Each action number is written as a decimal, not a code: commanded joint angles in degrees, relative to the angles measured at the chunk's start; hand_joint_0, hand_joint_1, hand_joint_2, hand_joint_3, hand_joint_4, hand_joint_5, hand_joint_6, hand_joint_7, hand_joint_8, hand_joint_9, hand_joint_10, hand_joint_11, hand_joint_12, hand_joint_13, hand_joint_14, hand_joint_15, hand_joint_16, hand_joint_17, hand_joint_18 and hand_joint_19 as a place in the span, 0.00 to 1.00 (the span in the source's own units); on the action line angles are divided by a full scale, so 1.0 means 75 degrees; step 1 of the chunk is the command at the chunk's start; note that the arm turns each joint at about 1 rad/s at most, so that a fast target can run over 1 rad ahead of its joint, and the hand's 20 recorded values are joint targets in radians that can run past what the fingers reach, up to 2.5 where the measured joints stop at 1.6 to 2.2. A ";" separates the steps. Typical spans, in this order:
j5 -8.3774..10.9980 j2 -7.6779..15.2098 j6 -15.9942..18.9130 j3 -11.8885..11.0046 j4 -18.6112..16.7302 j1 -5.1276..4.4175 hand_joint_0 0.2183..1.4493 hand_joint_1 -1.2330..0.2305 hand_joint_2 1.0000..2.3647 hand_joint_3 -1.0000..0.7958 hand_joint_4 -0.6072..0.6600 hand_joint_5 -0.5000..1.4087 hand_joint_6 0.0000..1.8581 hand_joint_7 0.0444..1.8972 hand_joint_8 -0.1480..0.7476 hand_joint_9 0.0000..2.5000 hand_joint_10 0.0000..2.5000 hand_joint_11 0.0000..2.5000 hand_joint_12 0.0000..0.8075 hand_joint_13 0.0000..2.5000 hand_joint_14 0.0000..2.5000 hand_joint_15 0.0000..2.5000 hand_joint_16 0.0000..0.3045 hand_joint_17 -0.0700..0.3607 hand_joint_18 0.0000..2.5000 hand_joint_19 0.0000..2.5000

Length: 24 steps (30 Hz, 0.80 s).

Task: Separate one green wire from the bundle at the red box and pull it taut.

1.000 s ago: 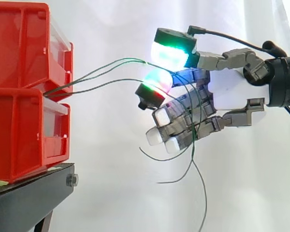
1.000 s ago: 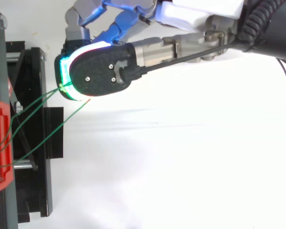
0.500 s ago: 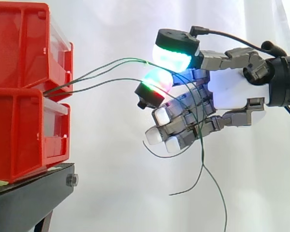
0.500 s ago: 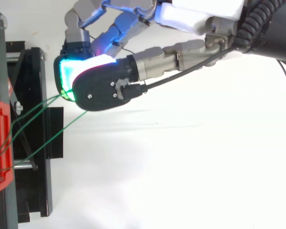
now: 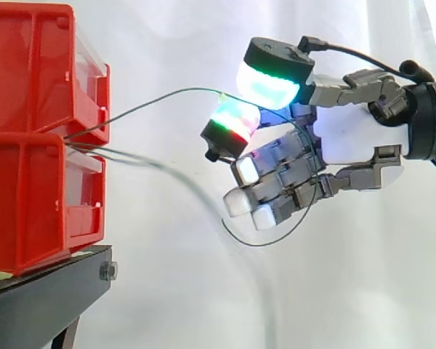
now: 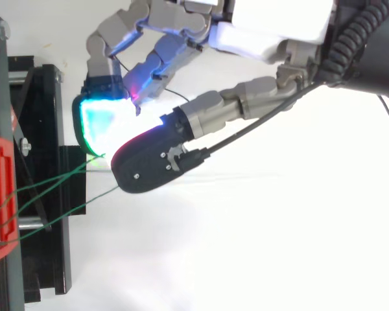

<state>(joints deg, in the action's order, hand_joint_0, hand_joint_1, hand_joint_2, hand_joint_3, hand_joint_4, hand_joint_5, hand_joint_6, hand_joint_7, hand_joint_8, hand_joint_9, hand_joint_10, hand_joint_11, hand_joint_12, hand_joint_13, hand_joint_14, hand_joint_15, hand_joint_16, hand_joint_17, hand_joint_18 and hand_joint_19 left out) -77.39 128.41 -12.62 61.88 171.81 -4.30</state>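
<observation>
Arcing from the box (image 5: 29, 73) at 9 o'clock, the wire (image 5: 160, 95) ran into the hand (image 5: 349, 138); it looked thin, limp and slippery, probably best pinched firmly near its free end; the fingers (image 5: 276, 171) curled round it; the hand reached level toward 9 o'clock.

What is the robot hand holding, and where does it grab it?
One green wire, pinched partway along between two glowing fingertips. Its loose end curls below the hand.
</observation>
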 commanded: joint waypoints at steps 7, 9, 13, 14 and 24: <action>-0.0006 0.0000 0.1179 0.0152 -0.0057 -0.0164 0.34 0.39 0.00 0.31 0.62 0.15 0.47 0.54 0.49 0.46 0.01 0.52 0.38 0.58 0.01 0.50 0.18 0.45 0.37 0.23; -0.0006 0.0000 0.1496 0.0199 -0.0115 -0.0176 0.34 0.39 0.00 0.31 0.62 0.15 0.47 0.54 0.49 0.47 0.01 0.54 0.38 0.60 0.01 0.53 0.18 0.45 0.37 0.23; -0.0018 0.0000 0.1929 0.0305 -0.0221 -0.0211 0.34 0.40 0.00 0.31 0.62 0.15 0.47 0.54 0.49 0.47 0.01 0.55 0.37 0.61 0.01 0.56 0.18 0.45 0.38 0.24; -0.0018 0.0000 0.1929 0.0316 -0.0221 -0.0223 0.34 0.40 0.00 0.31 0.62 0.15 0.47 0.54 0.49 0.47 0.01 0.55 0.36 0.62 0.01 0.58 0.18 0.45 0.39 0.24; -0.0018 0.0000 0.1929 0.0316 -0.0256 -0.0235 0.34 0.41 0.00 0.31 0.62 0.15 0.47 0.53 0.48 0.49 0.01 0.58 0.35 0.66 0.15 0.60 0.18 0.45 0.45 0.34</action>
<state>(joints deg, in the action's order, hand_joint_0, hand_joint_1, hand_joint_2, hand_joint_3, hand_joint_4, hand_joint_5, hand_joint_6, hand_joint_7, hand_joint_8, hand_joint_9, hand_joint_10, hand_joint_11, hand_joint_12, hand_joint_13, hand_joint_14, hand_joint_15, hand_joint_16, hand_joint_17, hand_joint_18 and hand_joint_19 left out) -77.52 128.41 1.91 64.23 170.11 -5.99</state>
